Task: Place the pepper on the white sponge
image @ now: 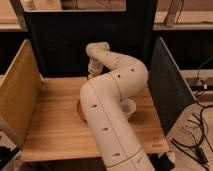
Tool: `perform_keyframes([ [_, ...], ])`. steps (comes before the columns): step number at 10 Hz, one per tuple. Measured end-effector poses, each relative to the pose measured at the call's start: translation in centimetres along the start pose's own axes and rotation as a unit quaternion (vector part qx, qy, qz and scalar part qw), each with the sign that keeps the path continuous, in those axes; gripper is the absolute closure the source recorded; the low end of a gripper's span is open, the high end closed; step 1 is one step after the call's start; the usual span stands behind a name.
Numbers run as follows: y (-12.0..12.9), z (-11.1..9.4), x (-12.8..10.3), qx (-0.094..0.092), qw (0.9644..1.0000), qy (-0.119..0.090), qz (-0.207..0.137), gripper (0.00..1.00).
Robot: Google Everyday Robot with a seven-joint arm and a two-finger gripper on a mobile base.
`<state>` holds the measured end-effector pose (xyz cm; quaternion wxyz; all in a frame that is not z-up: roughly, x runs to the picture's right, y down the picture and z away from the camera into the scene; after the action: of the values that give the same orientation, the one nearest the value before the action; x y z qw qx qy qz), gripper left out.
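Observation:
My white arm [107, 115] rises from the front edge and bends back over the wooden table [50, 120]. My gripper [92, 73] hangs down from the wrist near the table's back edge, left of centre. The arm covers most of what lies under it. A sliver of the orange bowl [79, 108] shows at the arm's left side. The pepper and the white sponge are hidden or out of view.
A small white cup [129, 108] stands just right of the arm. A yellow panel [17, 90] walls the left side, a grey panel [167, 85] the right, and a black panel [65, 45] the back. Cables [197, 132] lie on the floor at right.

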<state>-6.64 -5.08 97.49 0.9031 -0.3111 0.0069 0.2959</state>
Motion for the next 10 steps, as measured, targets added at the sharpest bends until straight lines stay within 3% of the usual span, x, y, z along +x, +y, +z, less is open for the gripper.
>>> perform_keyframes([
  [3, 1.4, 1.6, 1.5, -0.018, 0.9998, 0.003, 0.01, 1.0],
  [7, 2.7, 2.7, 1.2, -0.033, 0.9994, -0.005, 0.006, 0.96],
  [8, 3.2, 2.8, 0.9, -0.036, 0.9993, -0.007, -0.003, 0.91],
  [10, 4.4, 2.7, 0.1, -0.039, 0.9988, -0.007, -0.029, 0.71],
])
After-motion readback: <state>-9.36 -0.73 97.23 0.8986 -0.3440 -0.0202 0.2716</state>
